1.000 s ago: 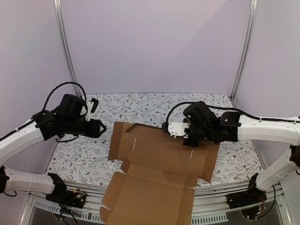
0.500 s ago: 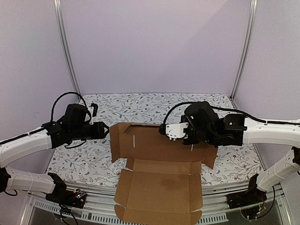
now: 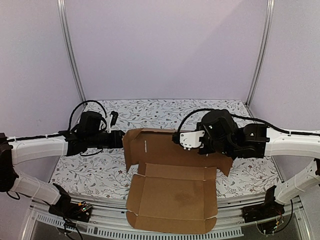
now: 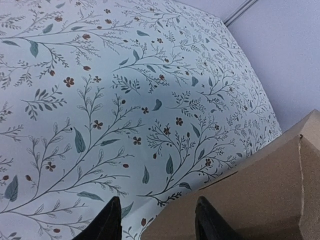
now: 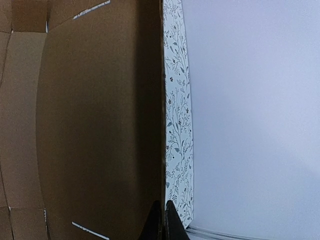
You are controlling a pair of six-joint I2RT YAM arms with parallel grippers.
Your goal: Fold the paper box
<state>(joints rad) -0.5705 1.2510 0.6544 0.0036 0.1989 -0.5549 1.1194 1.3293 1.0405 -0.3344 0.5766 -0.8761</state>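
The paper box (image 3: 175,192) is a brown die-cut cardboard sheet. Its front panel lies flat and overhangs the table's near edge, while its rear panel (image 3: 167,152) stands raised. My right gripper (image 3: 200,146) is shut on that rear panel's upper edge, and the right wrist view shows its closed fingertips (image 5: 164,220) pinching the cardboard (image 5: 90,125). My left gripper (image 3: 121,139) hovers at the box's left side flap with its jaws open. In the left wrist view the flap's corner (image 4: 260,190) reaches into the gap between the fingers (image 4: 107,222).
The table (image 3: 90,170) carries a white floral cloth (image 4: 100,100), bare to the left and behind the box. Metal posts (image 3: 70,50) stand at the back corners before lilac walls. Both arm bases and cables sit at the near edge.
The left gripper has swung right and reached the box's left flap. The right gripper has raised the rear panel, and the sheet has turned square to the table edge.
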